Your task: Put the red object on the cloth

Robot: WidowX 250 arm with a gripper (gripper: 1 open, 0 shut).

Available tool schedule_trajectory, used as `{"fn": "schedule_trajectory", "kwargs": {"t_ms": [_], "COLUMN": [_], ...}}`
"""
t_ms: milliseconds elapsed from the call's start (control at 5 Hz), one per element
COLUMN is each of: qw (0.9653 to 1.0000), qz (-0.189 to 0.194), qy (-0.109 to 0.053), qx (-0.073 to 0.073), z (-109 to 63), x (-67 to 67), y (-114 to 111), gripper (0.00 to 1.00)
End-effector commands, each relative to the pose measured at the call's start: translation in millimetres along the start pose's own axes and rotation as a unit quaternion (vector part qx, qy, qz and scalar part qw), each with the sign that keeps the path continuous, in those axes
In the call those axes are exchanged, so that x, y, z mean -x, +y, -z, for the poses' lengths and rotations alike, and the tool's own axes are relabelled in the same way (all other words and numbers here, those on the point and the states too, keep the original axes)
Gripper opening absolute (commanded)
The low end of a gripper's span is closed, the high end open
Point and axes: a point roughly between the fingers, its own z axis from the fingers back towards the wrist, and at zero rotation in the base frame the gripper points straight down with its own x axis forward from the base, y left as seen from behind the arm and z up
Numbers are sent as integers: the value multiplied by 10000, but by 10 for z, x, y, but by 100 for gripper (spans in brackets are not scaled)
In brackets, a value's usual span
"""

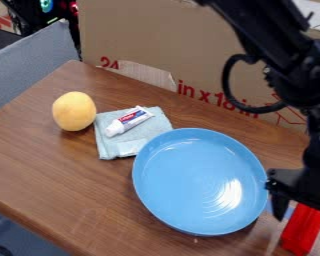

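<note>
The red object (304,228) stands upright at the table's lower right corner, right of the blue plate; its top is hidden behind my hand. My gripper (300,203) points steeply down over it and is open. One dark finger (276,194) hangs just left of the red object; the other is at the frame's right edge. Whether the fingers touch the object I cannot tell. The pale green cloth (119,144) lies folded left of centre with a white toothpaste tube (136,121) resting on it.
A large blue plate (200,183) sits between the cloth and the red object. A yellow-orange ball (73,110) rests left of the cloth. A cardboard box (156,40) lines the back. The table's front edge cuts across the frame's lower left corner.
</note>
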Motion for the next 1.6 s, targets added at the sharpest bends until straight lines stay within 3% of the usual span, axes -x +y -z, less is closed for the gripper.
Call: {"fn": "schedule_trajectory", "kwargs": {"t_ms": [0, 200, 400, 600, 800, 1000, 1200, 1400], "qw": [9982, 9979, 9960, 9945, 9925, 9924, 9940, 9953], "qz": [-43, -23, -3, 3, 54, 119, 138, 184], "qy": [-583, -635, -877, -1034, -1206, -1186, -1048, -940], "qx": [128, 150, 169, 147, 171, 290, 266, 143], "z": [-558, -443, -401, -630, -843, -736, -493, -582], "x": [53, 48, -72, -20, -16, 74, 4, -4], "y": [-148, -60, 95, 224, 198, 120, 37, 5], "gripper": [100, 100, 100, 100, 100, 100, 100, 100]}}
